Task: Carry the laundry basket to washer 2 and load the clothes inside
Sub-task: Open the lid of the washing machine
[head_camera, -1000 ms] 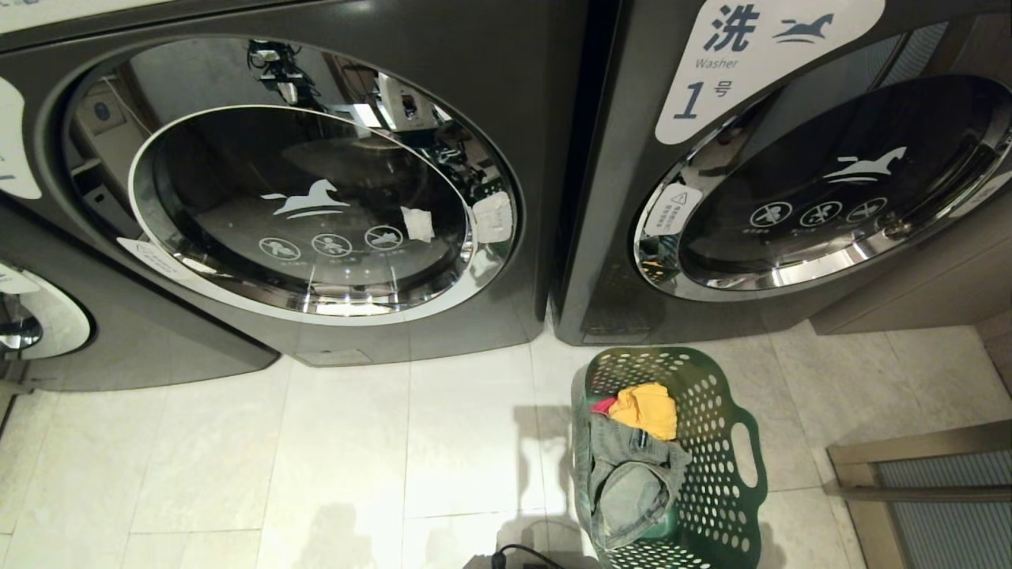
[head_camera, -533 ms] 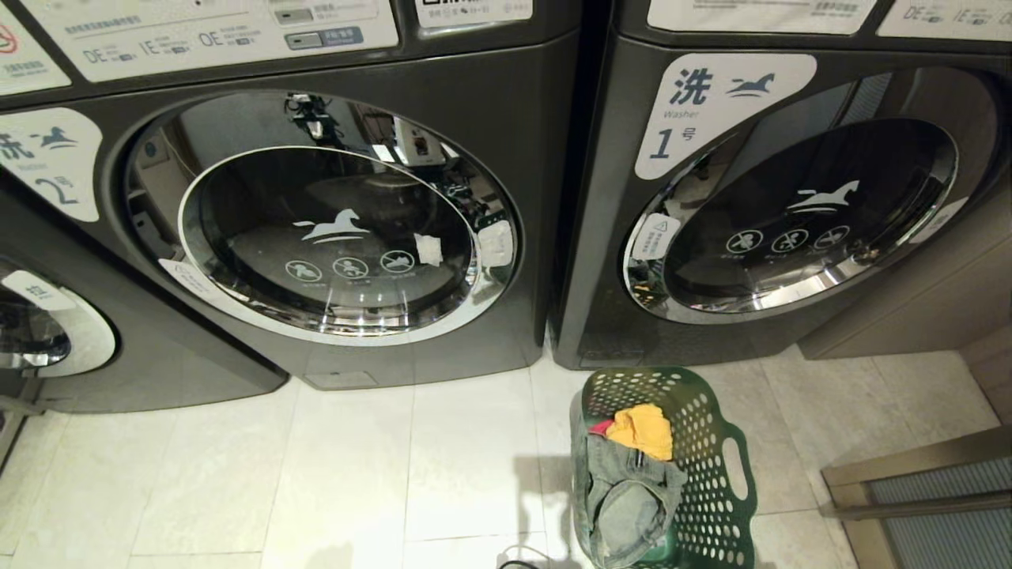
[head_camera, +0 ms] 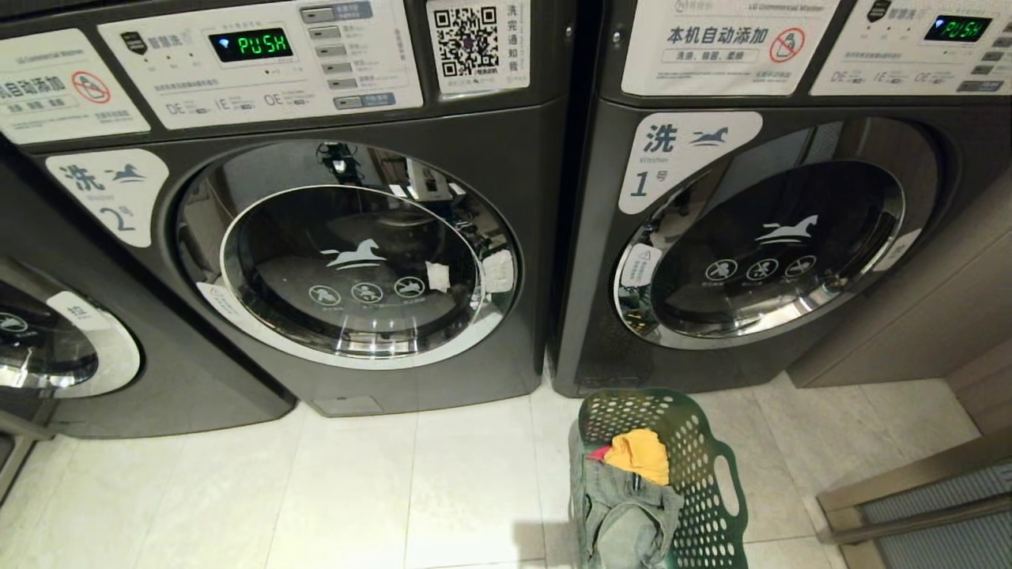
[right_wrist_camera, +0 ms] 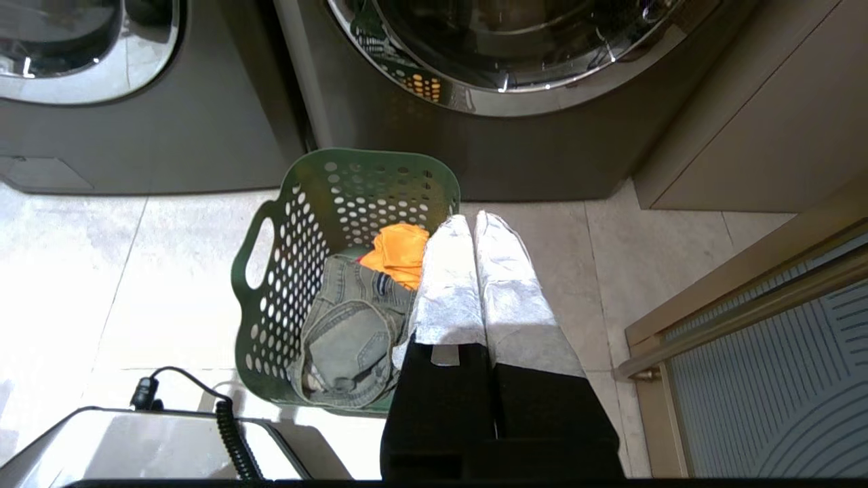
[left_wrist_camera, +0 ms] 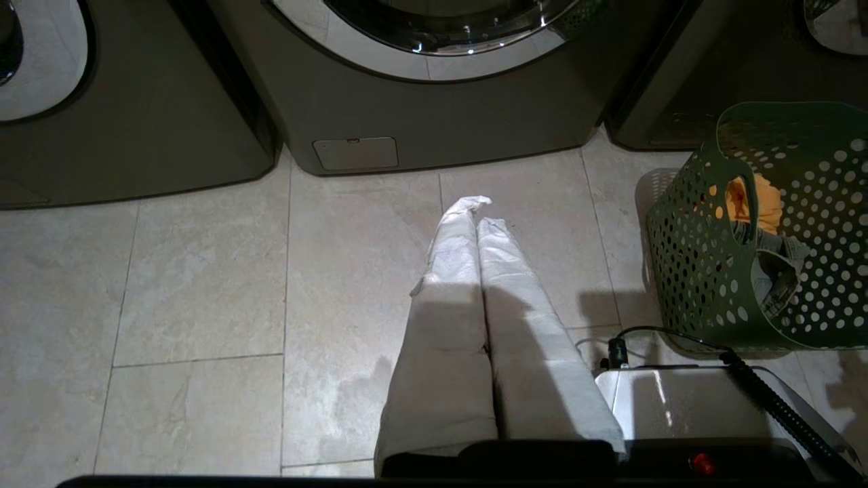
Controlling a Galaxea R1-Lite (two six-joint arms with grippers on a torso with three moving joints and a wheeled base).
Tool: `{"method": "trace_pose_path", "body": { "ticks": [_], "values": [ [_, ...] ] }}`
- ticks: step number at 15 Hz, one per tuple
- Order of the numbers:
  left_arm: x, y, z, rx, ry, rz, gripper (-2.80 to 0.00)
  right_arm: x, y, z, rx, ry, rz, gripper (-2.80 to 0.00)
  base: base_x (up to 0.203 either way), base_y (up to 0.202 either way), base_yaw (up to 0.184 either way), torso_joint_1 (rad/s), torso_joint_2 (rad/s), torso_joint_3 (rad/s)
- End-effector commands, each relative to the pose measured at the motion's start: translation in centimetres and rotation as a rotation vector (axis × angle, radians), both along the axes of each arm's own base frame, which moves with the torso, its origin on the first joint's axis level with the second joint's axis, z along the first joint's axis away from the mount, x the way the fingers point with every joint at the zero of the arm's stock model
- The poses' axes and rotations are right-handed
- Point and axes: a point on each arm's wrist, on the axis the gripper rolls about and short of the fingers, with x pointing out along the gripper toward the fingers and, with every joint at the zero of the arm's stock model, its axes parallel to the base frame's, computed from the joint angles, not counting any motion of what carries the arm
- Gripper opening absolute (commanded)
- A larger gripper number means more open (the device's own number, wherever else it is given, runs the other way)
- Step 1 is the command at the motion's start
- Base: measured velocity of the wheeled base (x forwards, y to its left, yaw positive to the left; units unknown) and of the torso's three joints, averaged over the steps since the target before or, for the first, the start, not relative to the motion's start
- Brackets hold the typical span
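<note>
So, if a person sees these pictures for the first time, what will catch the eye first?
Probably the two big chrome-rimmed doors: washer 2 at centre-left and washer 1 to its right, both closed. Next, the green laundry basket on the floor before washer 1, with the clothes, yellow-orange cloth and grey jeans, inside.

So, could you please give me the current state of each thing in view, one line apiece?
washer 2: door shut, display lit.
washer 1: door shut, display lit.
laundry basket: upright on the floor in front of washer 1, untouched.
clothes: in the basket.
left end effector: shut, empty.
right end effector: shut, empty, near the basket.
</note>
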Motion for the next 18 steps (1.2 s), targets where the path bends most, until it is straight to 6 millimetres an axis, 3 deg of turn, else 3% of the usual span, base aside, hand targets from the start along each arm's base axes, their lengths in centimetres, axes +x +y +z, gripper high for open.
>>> {"method": "trace_pose_path", "body": {
  "ticks": [1,18],
  "values": [
    [0.01,0.0,0.0,0.0,0.003,0.001,-2.8,0.02,0.0,-0.04,-0.001,0.003,0.001,-2.8,0.0,0.0,0.0,0.002,0.0,0.189],
    [0.02,0.0,0.01,-0.011,0.001,0.002,-2.8,0.02,0.01,-0.04,-0.012,0.003,0.002,-2.8,0.0,0.0,0.0,0.001,0.0,0.193]
  ]
}}
